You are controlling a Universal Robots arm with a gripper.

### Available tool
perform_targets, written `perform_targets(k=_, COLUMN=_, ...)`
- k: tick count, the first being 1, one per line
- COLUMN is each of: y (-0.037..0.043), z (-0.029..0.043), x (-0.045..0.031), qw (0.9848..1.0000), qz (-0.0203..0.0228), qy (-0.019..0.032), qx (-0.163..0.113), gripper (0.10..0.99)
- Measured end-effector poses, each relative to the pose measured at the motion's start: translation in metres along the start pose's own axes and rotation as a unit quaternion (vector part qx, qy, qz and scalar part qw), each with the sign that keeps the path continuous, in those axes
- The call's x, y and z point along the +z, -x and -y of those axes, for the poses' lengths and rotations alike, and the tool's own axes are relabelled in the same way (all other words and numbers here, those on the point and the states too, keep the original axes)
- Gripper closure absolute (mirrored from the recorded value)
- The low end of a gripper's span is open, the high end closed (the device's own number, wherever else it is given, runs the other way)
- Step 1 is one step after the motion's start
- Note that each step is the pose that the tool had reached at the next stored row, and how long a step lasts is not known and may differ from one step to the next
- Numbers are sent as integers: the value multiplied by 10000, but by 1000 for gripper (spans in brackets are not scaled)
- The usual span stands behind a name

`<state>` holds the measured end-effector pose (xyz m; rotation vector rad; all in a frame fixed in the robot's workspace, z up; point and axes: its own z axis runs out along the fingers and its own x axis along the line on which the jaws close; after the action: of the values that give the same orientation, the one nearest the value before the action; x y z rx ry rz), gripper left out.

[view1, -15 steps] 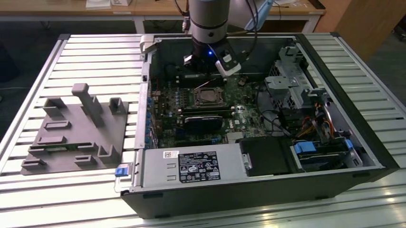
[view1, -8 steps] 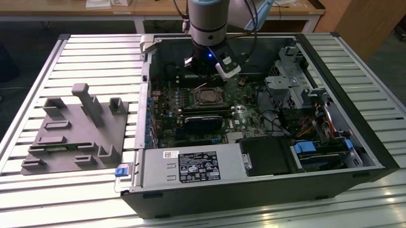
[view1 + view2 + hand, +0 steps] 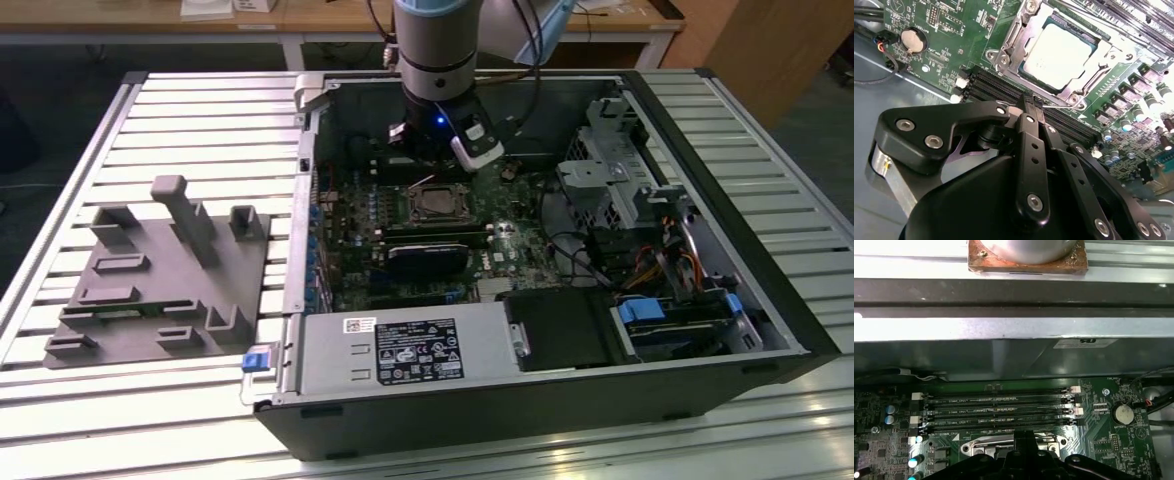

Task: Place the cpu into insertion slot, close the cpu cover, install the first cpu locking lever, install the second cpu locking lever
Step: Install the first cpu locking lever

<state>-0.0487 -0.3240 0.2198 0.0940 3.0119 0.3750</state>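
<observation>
Cpu, flat pale-silver square chip (image 3: 1061, 56), sits in silver-rimmed insertion slot (image 3: 1004, 60) under thin metal cpu cover (image 3: 1104, 52). Light, fragile: hold by edges. Black gripper (image 3: 1032, 102) clenched, tips at springy wire lever (image 3: 1061, 106).

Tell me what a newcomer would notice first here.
The open computer case stands on the slatted table, with the robot arm reaching down inside. In the second wrist view, the pale cpu lies framed by the cpu cover, just beyond the closed gripper.

Overhead light; glare on cpu (image 3: 1061, 55), table slats (image 3: 134, 410); case (image 3: 534, 410) interior shadowed.
</observation>
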Motion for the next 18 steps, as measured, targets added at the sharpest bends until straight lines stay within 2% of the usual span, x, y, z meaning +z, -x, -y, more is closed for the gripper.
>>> perform_targets(k=6, y=-7, z=5, x=42, qw=10000, qz=12, qy=-8, qx=40, gripper=980)
perform_targets(k=12, y=-10, z=0, x=69, qw=9999, qz=27, qy=-43, qx=92, gripper=980)
perform_targets(k=18, y=-13, z=-23, x=83, qw=9998, qz=43, qy=-120, qx=127, gripper=980)
